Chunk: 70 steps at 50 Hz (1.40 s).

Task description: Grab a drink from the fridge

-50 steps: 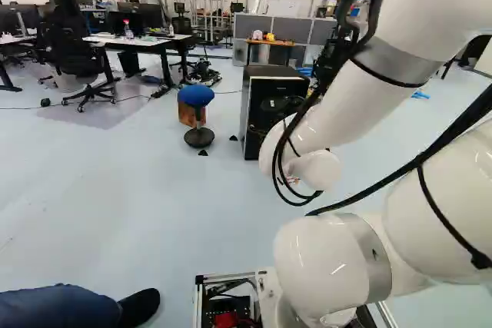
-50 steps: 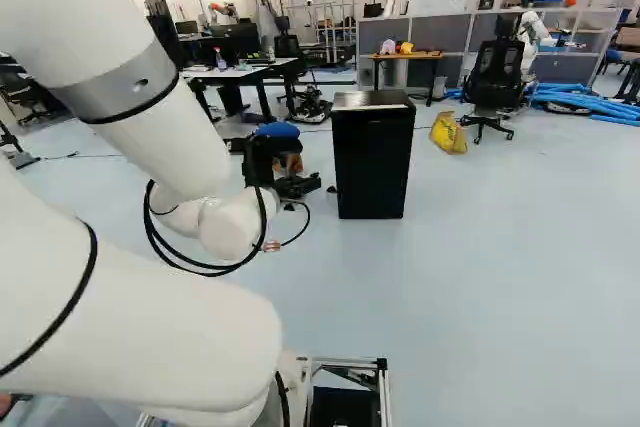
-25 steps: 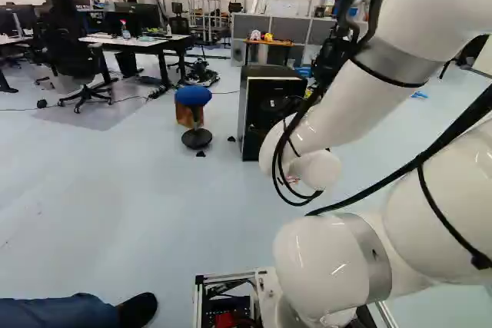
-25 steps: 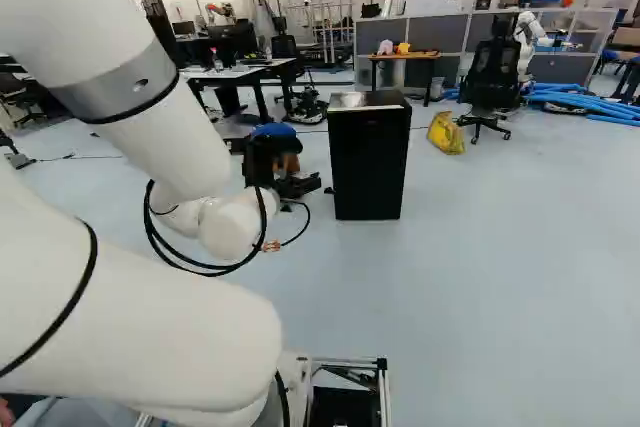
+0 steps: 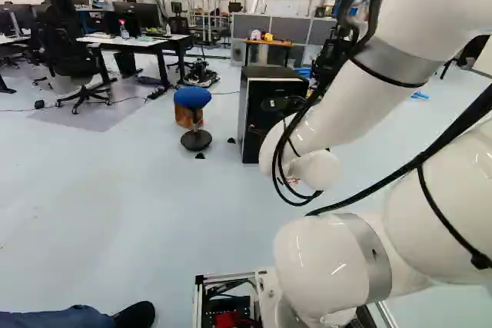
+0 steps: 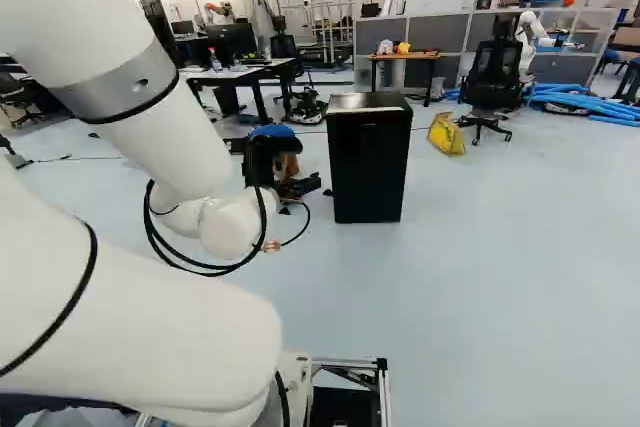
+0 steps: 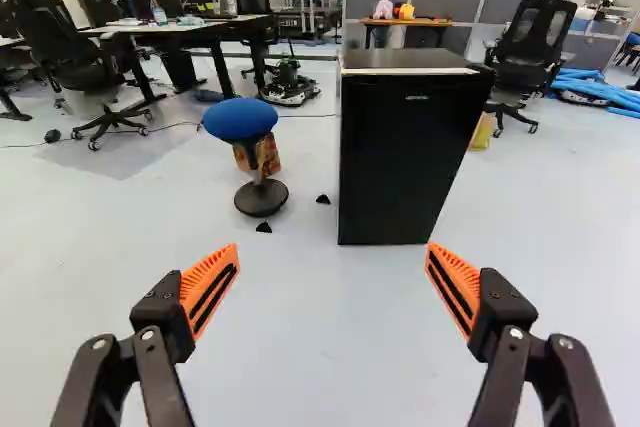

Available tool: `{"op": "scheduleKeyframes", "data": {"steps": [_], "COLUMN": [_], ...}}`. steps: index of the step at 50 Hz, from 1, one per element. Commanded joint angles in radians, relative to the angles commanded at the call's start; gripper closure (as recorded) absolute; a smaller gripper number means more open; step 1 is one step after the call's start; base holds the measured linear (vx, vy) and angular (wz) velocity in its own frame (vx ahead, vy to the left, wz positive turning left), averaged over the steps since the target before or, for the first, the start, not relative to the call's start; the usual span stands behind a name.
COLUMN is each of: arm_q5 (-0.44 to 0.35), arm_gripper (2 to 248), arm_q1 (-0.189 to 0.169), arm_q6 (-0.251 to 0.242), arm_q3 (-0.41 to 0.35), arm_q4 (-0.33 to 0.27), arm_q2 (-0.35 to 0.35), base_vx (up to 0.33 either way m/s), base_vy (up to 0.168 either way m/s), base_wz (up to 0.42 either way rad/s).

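Hand (image 7: 332, 247) released, fingers wide apart, facing the shut black fridge (image 7: 408, 162); I judge the spread suits taking its door edge once I drive nearer.

Our arm (image 5: 338, 113) was cut off by both base views' edges, black fridge (image 5: 265, 86) partly behind it in the left one, its inside hidden from us, yellow bag (image 7: 482, 134) mostly covered in the wrist view, a person's leg (image 5: 58, 319) cropped in the left base view
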<state>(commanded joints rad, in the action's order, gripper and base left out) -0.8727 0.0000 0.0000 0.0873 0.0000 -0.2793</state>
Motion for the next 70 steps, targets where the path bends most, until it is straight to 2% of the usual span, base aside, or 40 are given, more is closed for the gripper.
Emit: {"op": "scheduleKeyframes", "data": {"steps": [70], "arm_q5": [0.0], "arm_gripper": [3], "arm_q1": [0.0], "arm_q6": [0.0], "arm_q3": [0.0], "arm_q4": [0.0], "arm_q2": [0.0], "base_vx": [0.164], "base_vy": [0.024], "base_wz": [-0.01]}}
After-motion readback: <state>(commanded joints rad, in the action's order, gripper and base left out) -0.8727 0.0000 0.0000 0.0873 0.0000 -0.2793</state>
